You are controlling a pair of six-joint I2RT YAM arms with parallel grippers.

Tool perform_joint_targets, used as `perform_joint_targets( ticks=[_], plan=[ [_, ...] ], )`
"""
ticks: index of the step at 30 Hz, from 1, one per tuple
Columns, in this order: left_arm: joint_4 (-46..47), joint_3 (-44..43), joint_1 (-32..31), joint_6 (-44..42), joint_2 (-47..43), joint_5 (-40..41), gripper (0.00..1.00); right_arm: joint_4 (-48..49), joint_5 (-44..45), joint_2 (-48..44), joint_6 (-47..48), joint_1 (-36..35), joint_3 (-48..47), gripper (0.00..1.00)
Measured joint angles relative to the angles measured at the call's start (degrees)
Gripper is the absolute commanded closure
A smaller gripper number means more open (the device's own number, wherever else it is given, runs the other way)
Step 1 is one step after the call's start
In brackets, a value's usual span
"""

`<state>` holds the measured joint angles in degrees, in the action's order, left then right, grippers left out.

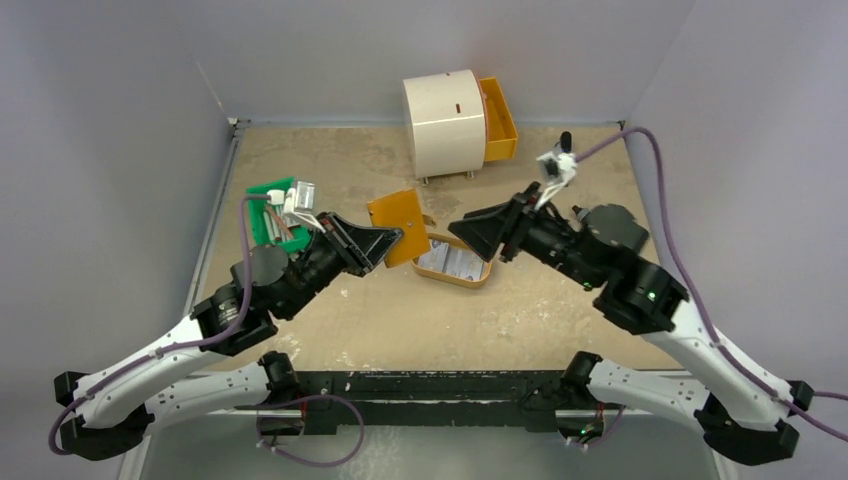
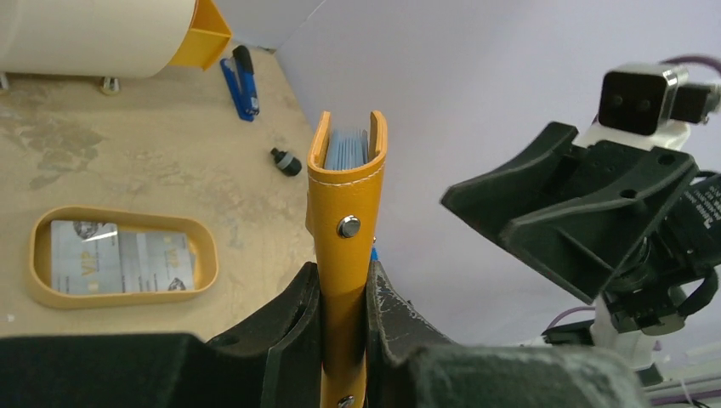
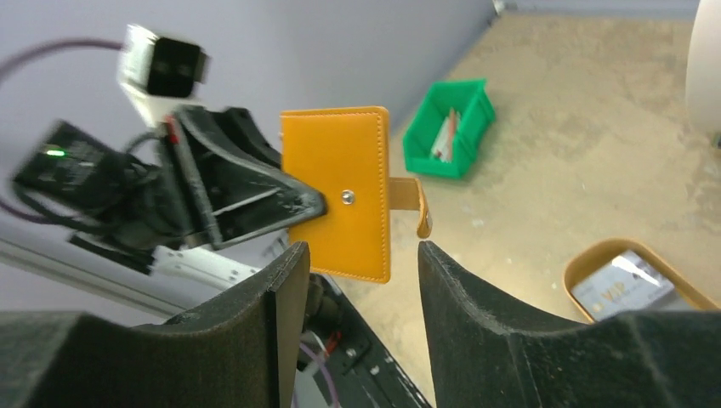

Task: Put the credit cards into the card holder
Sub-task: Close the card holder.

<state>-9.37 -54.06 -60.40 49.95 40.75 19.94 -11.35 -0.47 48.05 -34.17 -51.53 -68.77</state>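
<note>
1. Card holder (image 2: 347, 204) is up in the air, well above the table (image 2: 127, 161). It is clamped edge-on in my left gripper (image 2: 343, 289), which is clenched on its lower part. The hold sits low on a smooth, stiff face, so I judge that a nudge near the top could pivot it or slide it out.
2. My right gripper (image 3: 361, 255) is released, its fingers spread and grasping nothing, and it faces the holder from just beside it. If I drive it forward carelessly, a finger could strike the holder or the left gripper and knock the hold loose.
3. The snap strap (image 3: 412, 194) hangs free off the holder's edge on the right gripper's side. It could snag on a finger, or fold across the opening and block a card.
4. Credit cards (image 2: 119, 259) lie flat in the oval tray (image 2: 38, 259) on the table, below and between the two arms. Thin cards flat on a tray floor inside a raised rim are hard to pinch. I expect a grab could skid, or lift two at once.
5. At the holder's open top I see grey-blue edges (image 2: 347, 149). I think they are cards seated inside, though from this angle they might be pocket lining. If they are cards, the slot is tight and a fresh card may jam or buckle.
6. If my left wrist tips the holder over, whatever sits inside could slip out.
</note>
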Motion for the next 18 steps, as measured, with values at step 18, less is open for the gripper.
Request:
perform_joint_targets(
  ticks=[18],
  plan=[
    [-3.7, -0.2, 0.0, 0.0, 0.2, -0.3, 1.0, -5.0, -0.5, 9.5, 0.9, 0.0, -0.3, 0.75]
  ],
)
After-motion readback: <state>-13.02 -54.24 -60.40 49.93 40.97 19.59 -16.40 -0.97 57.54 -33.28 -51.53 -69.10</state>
